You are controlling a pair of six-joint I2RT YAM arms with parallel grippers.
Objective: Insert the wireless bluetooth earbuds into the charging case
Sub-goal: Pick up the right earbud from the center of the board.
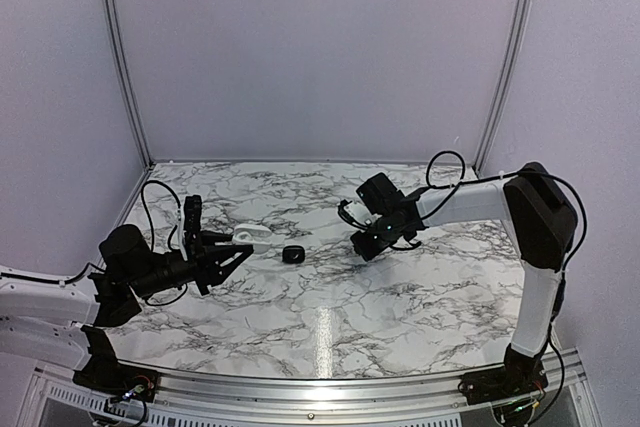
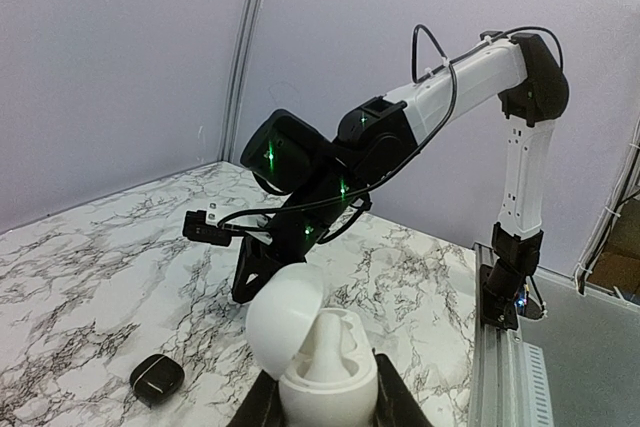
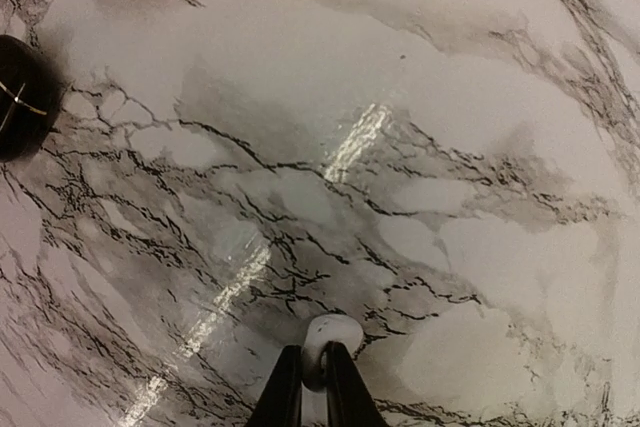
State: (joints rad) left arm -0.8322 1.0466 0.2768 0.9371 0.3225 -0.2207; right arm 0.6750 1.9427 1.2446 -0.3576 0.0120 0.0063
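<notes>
The earbud (image 3: 335, 332), a small white rounded piece, is pinched at the tips of the right gripper (image 3: 312, 359). The fingers are almost together on it, low over the table (image 1: 330, 332). The charging case (image 2: 328, 382) is well apart to the left, with its lid open, clamped in the closed left gripper (image 2: 328, 409). A white upright shape in its well is probably the second earbud (image 2: 325, 342), already seated. Remaining: carry the held earbud across and seat it. A black oval object (image 1: 292, 254) lies on the table between the arms.
</notes>
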